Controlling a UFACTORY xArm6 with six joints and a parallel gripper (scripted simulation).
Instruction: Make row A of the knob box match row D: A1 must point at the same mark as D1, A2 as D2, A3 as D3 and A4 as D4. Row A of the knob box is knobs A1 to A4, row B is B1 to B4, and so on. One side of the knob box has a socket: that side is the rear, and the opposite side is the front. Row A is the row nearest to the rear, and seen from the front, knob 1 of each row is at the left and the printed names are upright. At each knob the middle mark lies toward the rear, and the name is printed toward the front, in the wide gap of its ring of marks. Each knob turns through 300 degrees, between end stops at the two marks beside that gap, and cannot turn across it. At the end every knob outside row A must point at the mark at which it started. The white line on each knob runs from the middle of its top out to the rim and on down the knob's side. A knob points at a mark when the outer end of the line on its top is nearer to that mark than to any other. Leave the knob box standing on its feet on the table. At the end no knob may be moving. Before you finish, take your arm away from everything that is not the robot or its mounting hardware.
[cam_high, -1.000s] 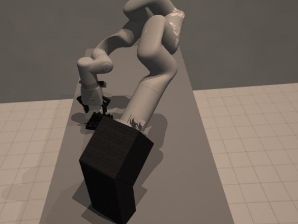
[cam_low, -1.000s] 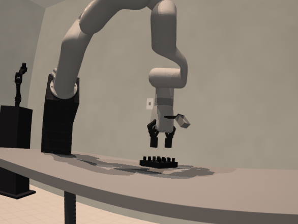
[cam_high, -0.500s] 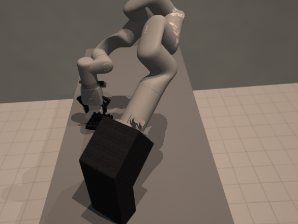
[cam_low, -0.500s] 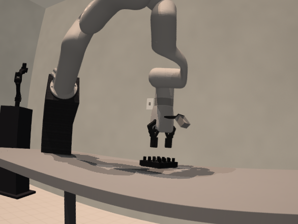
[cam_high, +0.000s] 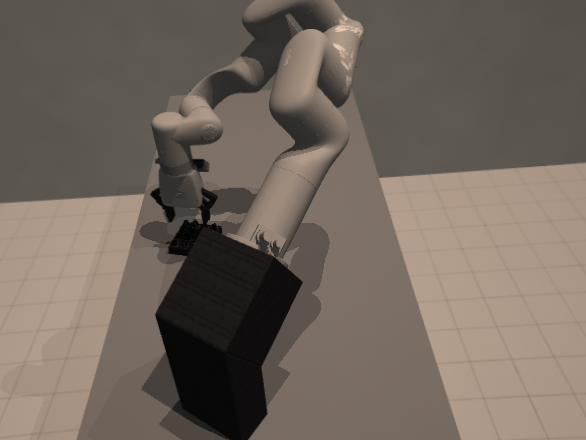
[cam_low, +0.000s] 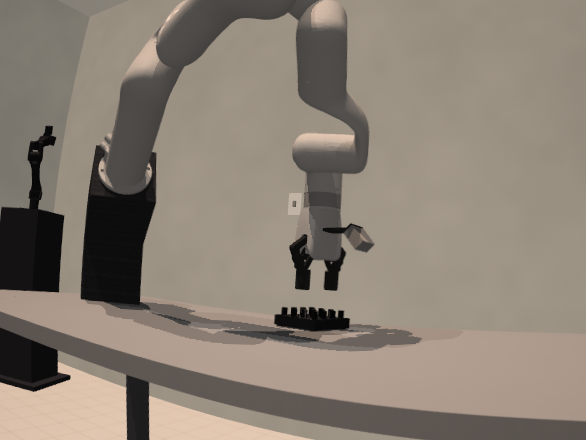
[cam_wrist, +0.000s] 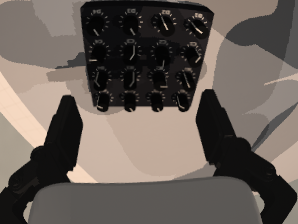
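Claw (cam_high: 187, 218) (cam_low: 317, 287) (cam_wrist: 138, 106) open — hovering, knob box (cam_high: 180, 248) (cam_low: 312, 324) (cam_wrist: 146, 65) below, knobs on top.

Shows no visible change from either earlier moment, matching both in the top and exterior views.
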